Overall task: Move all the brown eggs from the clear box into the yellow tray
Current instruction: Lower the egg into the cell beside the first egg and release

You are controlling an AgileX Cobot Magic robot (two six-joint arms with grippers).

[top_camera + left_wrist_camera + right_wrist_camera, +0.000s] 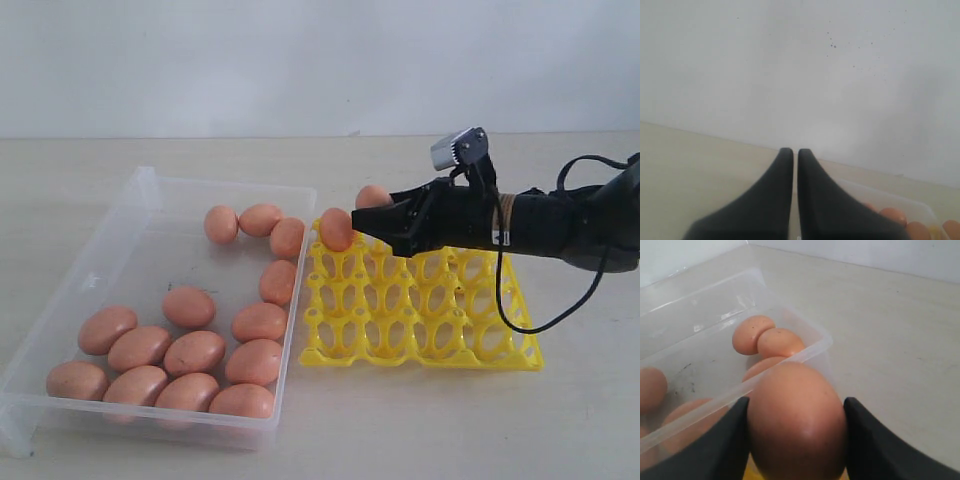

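My right gripper (358, 222) is shut on one brown egg (336, 228), held just above the far left corner of the yellow tray (440, 320). In the right wrist view the egg (797, 420) fills the gap between the two black fingers (865, 440). A second egg (373, 195) shows just left of the gripper at the tray's far edge. Several brown eggs (195, 352) lie in the clear box (230, 183) to the tray's left. My left gripper (795, 151) is shut on nothing and does not show in the exterior view.
The box's corner (810, 347) lies close beyond the held egg, with two eggs (780, 341) just inside it. A black cable (520, 320) loops from the right arm down over the tray's right side. A white wall stands behind the table.
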